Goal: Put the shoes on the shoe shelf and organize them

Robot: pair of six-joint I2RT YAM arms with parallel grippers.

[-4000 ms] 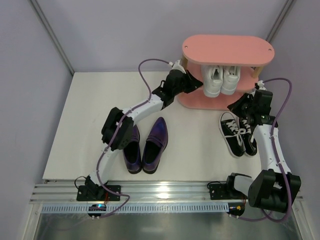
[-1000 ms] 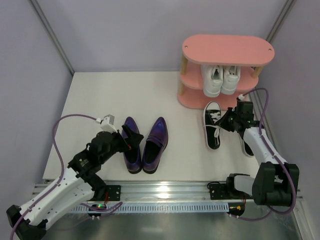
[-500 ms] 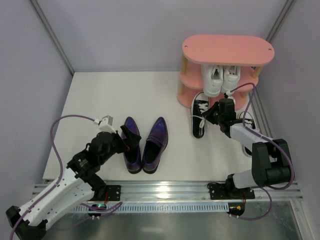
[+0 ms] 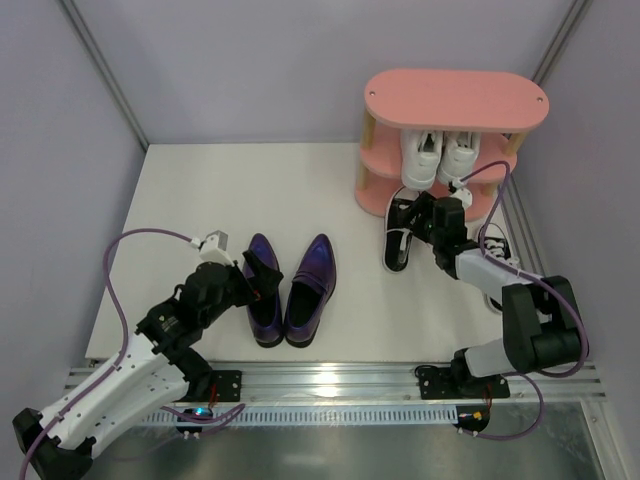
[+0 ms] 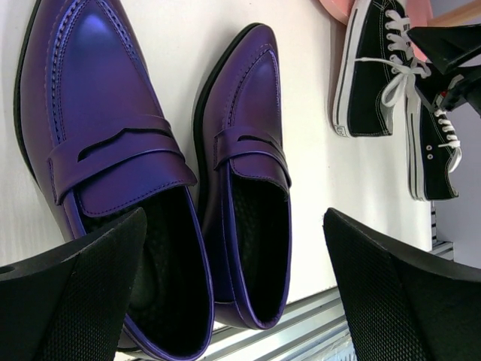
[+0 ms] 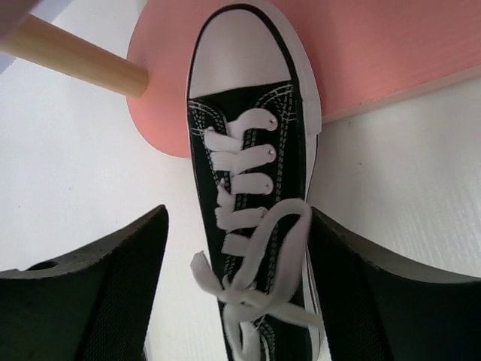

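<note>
My right claw [image 6: 239, 216] gapes astride the black sneaker [image 6: 252, 150], touching neither side. The sneaker's long axis runs toward the shoe shelf [image 6: 391, 53], its white toe lying over the bottom board's edge.

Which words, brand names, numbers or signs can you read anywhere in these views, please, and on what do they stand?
None can be read. The purple loafers, the black sneakers, the white sneakers and the pink shelf show no lettering, logo or number in any view.
</note>
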